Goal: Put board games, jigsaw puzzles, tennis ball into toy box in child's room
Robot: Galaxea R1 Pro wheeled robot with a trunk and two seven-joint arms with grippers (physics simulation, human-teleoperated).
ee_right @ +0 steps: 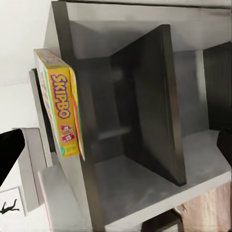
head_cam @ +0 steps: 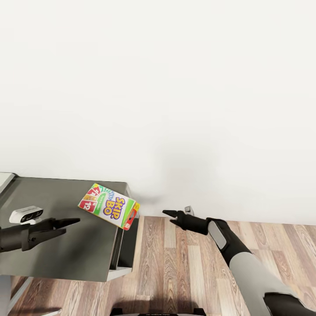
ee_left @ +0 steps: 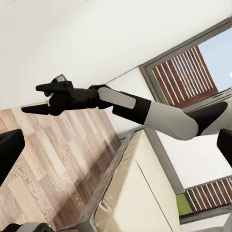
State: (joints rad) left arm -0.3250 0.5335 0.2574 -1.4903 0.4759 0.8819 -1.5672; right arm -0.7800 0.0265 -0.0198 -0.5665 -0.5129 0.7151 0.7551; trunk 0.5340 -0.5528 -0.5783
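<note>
A Skip-Bo board game box (head_cam: 109,206) lies flat at the far right corner of a dark grey table (head_cam: 52,245), one end overhanging the edge. The left gripper (head_cam: 72,222) hovers over the tabletop just short of the box, fingers spread open, nothing held. The right gripper (head_cam: 169,215) hangs over the wood floor (head_cam: 175,263) beside the table, slightly parted and empty. From the right wrist view, open grey shelf compartments (ee_right: 145,121) sit below the box. A white wall (head_cam: 175,87) stands behind.
</note>
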